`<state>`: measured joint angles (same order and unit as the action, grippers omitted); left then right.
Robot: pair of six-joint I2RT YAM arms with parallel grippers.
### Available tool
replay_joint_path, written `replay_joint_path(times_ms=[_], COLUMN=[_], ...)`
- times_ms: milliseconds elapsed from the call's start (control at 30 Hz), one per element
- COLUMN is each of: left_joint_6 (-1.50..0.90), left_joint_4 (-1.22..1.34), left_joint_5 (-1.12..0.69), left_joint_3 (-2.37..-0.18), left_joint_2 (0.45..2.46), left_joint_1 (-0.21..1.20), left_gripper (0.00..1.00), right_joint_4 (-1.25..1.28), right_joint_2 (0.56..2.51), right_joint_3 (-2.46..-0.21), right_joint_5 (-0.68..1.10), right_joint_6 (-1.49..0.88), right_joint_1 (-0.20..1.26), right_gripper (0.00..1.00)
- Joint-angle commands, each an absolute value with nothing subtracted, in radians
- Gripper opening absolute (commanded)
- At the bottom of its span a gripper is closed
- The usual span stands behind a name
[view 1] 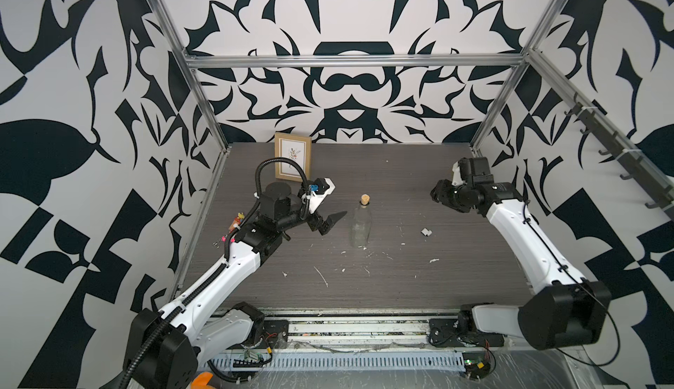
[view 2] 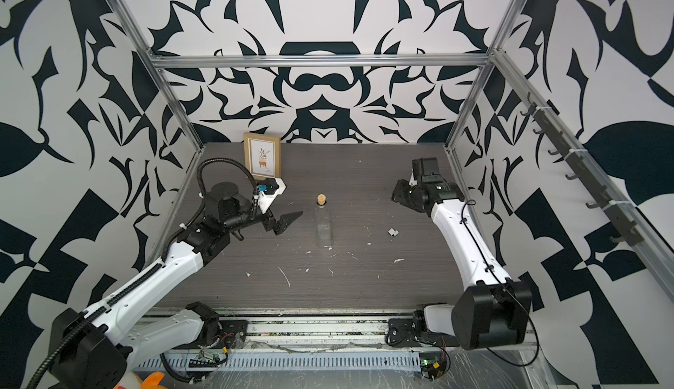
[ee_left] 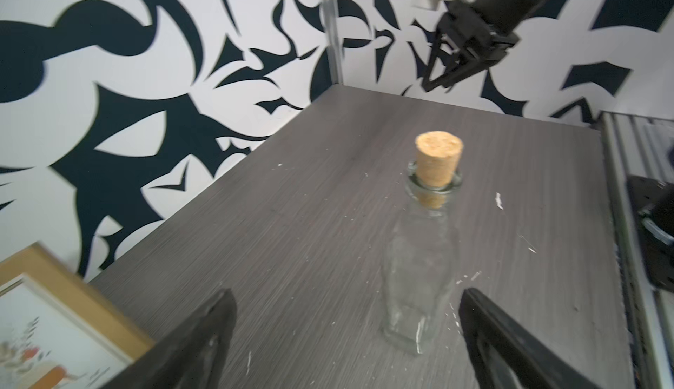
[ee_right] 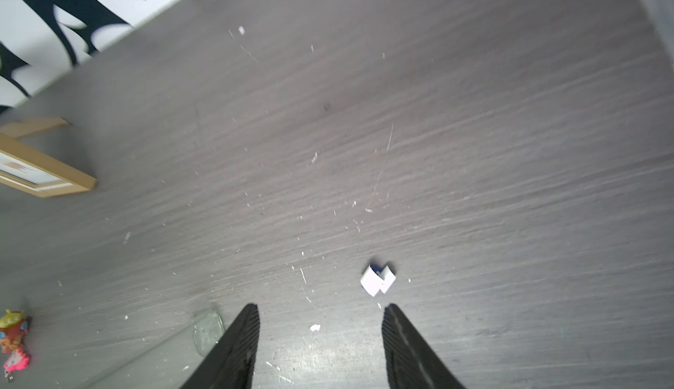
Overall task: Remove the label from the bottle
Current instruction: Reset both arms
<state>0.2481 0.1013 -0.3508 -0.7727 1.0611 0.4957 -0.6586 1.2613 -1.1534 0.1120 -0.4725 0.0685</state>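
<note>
The bottle [view 1: 361,225] [view 2: 324,223] is clear glass with a tan cork [ee_left: 439,159] and stands upright mid-table. My left gripper [view 1: 333,223] [view 2: 290,222] hovers just left of it, wide open and empty. In the left wrist view the bottle [ee_left: 419,277] stands ahead, nearer one finger [ee_left: 485,318], and touches neither. The label [view 1: 426,232] [view 2: 392,232] lies folded and white on the table, right of the bottle. My right gripper [view 1: 439,195] [view 2: 397,195] is raised behind it, open and empty. In its wrist view the label [ee_right: 377,280] lies just past the fingertips [ee_right: 392,312].
A wooden picture frame [view 1: 293,155] leans at the back left. A small colourful toy [view 1: 237,223] lies by the left wall. White scraps [view 1: 434,260] dot the grey table [view 1: 383,172]. A rail of hooks [view 1: 620,157] lines the right wall.
</note>
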Motion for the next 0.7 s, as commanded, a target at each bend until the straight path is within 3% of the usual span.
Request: replay_joint_path(times_ms=[0, 267, 667], left_joint_6=[0.139, 0.115, 0.106], left_joint_4=[0.158, 0.183, 0.229], left_joint_5=[-0.202, -0.178, -0.183], left_joint_3=[-0.747, -0.721, -0.697], left_joint_2=[1.035, 1.046, 1.073], left_joint_1=[0.478, 0.473, 0.472], left_gripper=[0.99, 0.99, 0.99], right_joint_4=[-0.590, -0.545, -0.463], right_joint_2=[1.202, 1.299, 1.429], right_joint_3=[-1.080, -0.937, -0.834], right_joint_5=[0.192, 0.381, 0.397], right_joint_6=[-0.485, -0.614, -0.693], right_joint_1=[0.059, 0.061, 0.063], right_gripper=[0.61, 0.76, 0.77])
